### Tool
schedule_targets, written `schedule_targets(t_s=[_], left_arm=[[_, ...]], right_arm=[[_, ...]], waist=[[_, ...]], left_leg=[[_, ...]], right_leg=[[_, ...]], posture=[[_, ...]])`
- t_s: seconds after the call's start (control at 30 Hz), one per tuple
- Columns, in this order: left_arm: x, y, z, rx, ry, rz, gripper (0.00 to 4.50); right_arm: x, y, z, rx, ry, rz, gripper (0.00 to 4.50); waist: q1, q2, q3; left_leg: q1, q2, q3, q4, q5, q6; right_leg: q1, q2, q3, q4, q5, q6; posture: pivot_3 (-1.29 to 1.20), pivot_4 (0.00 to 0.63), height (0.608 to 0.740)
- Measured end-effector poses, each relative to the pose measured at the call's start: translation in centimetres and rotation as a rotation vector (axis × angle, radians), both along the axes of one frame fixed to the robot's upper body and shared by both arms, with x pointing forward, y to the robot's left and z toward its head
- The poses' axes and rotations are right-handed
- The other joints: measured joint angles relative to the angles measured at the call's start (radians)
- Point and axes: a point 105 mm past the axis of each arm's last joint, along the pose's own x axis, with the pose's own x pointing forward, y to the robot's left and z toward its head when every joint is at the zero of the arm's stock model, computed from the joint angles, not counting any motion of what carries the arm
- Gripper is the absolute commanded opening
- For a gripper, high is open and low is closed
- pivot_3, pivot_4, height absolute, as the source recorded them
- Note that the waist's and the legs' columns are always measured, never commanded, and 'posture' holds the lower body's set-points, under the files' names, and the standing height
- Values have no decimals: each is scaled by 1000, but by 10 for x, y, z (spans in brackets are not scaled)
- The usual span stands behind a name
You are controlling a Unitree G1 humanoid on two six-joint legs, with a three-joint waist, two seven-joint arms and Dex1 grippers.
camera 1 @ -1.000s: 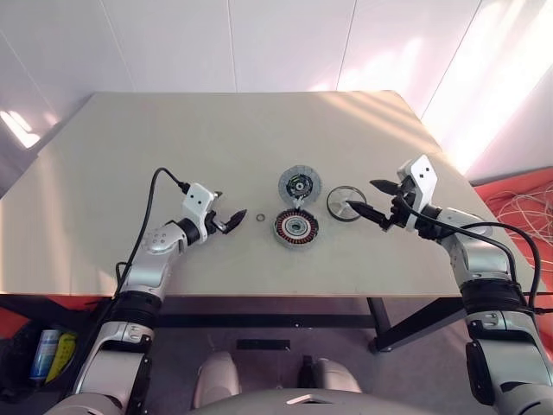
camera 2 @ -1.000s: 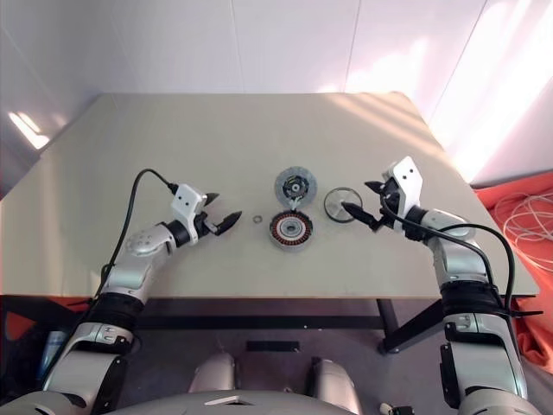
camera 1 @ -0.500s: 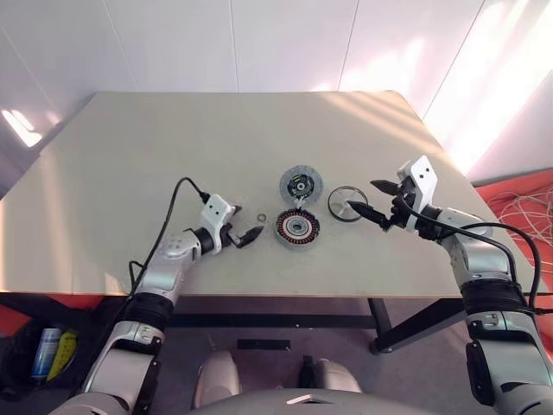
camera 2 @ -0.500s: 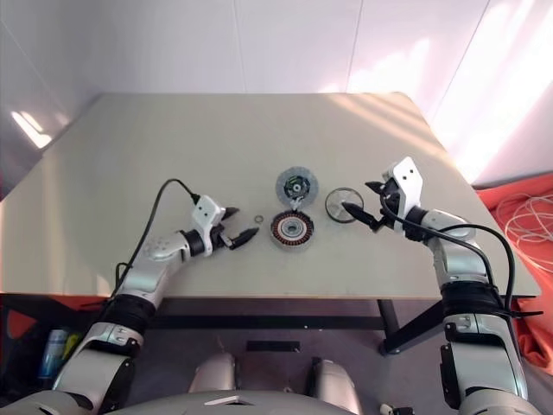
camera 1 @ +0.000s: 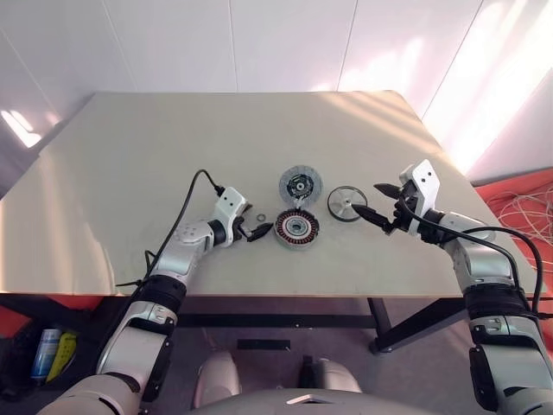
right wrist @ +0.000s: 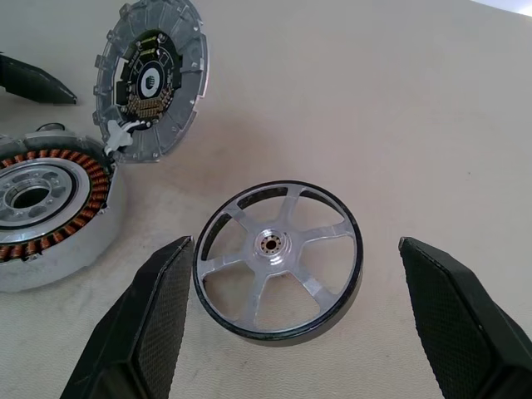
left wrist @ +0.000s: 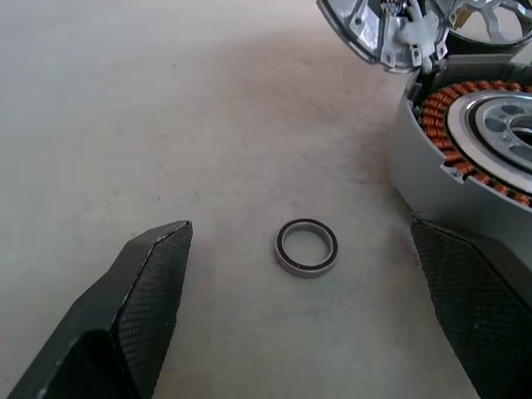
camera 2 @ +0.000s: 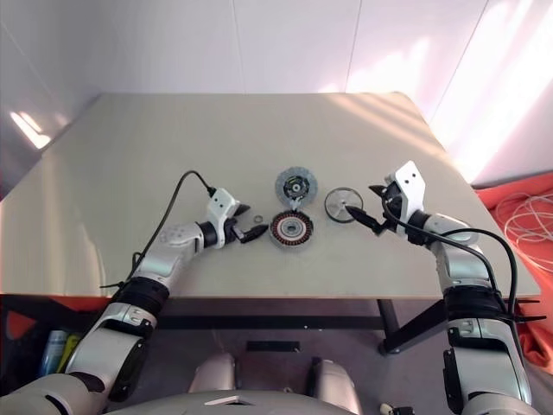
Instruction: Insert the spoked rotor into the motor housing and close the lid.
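The motor housing [camera 1: 296,227], a round grey body with copper windings, lies at the table's middle. Its lid [camera 1: 300,185], a grey disc with a circuit board inside, stands swung open on the housing's far side. The spoked rotor [right wrist: 274,246], silver with a dark rim, lies flat to the right of the lid. My right gripper [camera 1: 368,198] is open just right of the rotor, a finger on either side of it in the right wrist view, not touching. My left gripper [camera 1: 253,231] is open just left of the housing. A small washer ring [left wrist: 307,247] lies on the table between its fingers [left wrist: 150,283].
The beige table [camera 1: 173,156] has its front edge close below both grippers. A black cable [camera 1: 186,203] loops from my left wrist over the table. An orange sheet with white cables [camera 1: 518,203] lies on the floor beyond the table's right edge.
My left gripper has moved right across the table, from well left of the washer ring to right beside the housing. The right gripper and the motor parts have stayed in place.
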Motion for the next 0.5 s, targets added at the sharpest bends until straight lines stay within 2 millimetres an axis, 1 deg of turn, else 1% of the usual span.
schedule_targets(t_s=[0.33,0.43,0.5], left_arm=[[-4,1,-5,53,-15,-23,4484],[-4,2,-7,58,-20,-23,4484],[-3,2,-8,63,-21,-18,4484]], right_arm=[[1,-2,1,-4,-6,-12,4459],[1,-2,1,-5,-9,-16,4459],[1,-2,1,-5,-10,-18,4459]], waist=[[-1,3,-2],[-2,4,-3],[-3,4,-3]], left_leg=[[1,0,0,0,0,0],[3,0,0,0,0,0],[9,0,0,-1,0,0]], right_leg=[[2,0,0,0,0,0],[4,0,0,0,0,0],[9,0,0,-2,0,0]], posture=[[0,0,740],[0,0,740],[0,0,740]])
